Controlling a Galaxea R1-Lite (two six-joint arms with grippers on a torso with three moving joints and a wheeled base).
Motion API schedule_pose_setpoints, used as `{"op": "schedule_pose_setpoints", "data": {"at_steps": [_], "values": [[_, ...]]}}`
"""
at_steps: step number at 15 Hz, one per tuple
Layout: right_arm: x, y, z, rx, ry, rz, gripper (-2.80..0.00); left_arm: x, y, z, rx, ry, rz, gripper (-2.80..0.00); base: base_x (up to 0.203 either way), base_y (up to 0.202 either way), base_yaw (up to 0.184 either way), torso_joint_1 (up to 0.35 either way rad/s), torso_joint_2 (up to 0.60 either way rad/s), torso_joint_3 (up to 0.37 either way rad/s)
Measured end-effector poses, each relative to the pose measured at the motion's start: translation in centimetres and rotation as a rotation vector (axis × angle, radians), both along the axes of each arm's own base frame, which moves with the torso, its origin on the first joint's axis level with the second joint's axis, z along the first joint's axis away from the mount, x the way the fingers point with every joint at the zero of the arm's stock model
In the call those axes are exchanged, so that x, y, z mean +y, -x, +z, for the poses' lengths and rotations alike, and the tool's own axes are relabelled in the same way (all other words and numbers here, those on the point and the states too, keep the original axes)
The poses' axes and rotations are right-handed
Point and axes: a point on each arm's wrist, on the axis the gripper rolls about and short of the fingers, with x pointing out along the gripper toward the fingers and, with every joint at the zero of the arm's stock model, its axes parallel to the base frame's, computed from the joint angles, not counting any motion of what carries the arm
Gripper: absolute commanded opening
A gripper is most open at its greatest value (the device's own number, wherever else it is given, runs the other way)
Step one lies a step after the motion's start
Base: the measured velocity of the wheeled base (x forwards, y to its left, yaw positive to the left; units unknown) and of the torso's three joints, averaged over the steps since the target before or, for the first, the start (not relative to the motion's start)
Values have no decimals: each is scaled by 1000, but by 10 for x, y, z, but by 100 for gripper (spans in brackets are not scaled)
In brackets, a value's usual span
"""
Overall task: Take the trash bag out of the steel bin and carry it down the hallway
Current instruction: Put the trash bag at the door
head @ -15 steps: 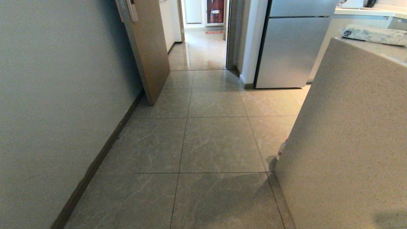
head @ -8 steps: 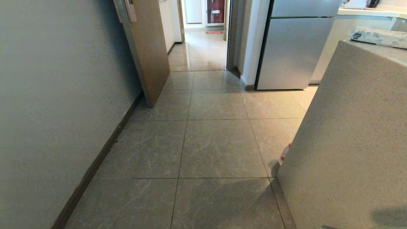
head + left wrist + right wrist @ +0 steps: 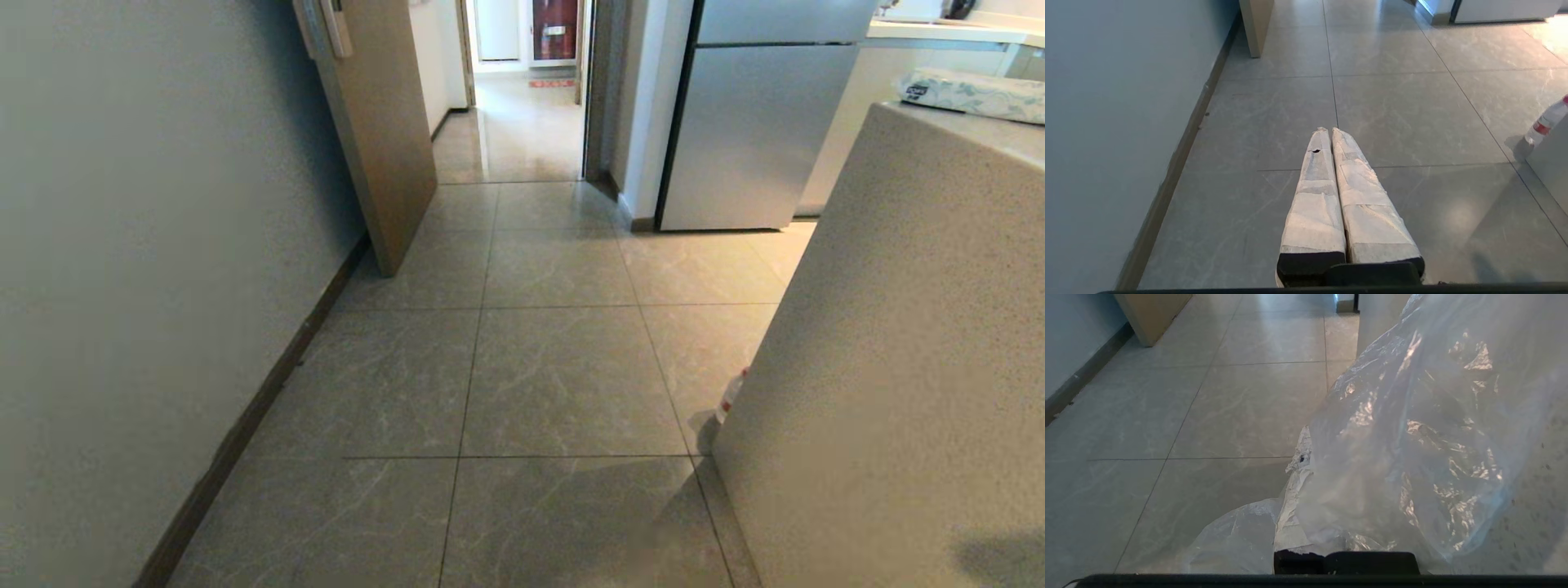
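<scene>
The right gripper [image 3: 1306, 457], its tape-wrapped fingers [image 3: 1295, 486] pressed together, is pinching the clear, crinkly, thin plastic trash bag [image 3: 1412, 449]. The film drapes over and past the fingers, billowing up on one side and sagging in a smaller fold on the other. Only one fingertip edge pokes out from under the plastic; the rest of the gripper is buried in it. Through the bag you can make out the speckled beige stone counter block [image 3: 890, 351] close beside it.

The left gripper [image 3: 1329, 131] hangs over the glossy grey-beige marbled floor tiles [image 3: 563, 376], its two white-taped fingers [image 3: 1314, 204] closed flat against each other with nothing between them.

From the head view neither arm shows. The narrow hallway [image 3: 522, 122] runs ahead: a plain white wall [image 3: 147, 245] with a dark baseboard [image 3: 245, 425] on the left, and a light-wood door [image 3: 384, 139] standing open against that wall. Beyond it is a doorway with shiny tiles. A tall brushed-steel refrigerator [image 3: 751, 131] stands at the far right, and the counter block fills the near right. On top of the counter lies a soft patterned tissue pack [image 3: 971, 94]. Down at the counter's foot a small clear bottle with a red label [image 3: 731, 396] peeks out, just beside the corner.
</scene>
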Motion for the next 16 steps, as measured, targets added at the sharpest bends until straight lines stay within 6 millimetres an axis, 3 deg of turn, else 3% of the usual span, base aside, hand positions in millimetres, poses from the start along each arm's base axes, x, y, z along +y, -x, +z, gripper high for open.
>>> {"op": "schedule_pose_setpoints", "data": {"at_steps": [6, 16], "values": [[0, 0, 0, 0, 0, 0, -280, 0, 0, 0, 2, 1, -1, -280, 2, 144, -3, 1, 2, 0], [0, 0, 0, 0, 0, -1, -280, 0, 0, 0, 1, -1, 0, -280, 0, 0, 0, 0, 0, 0]]}}
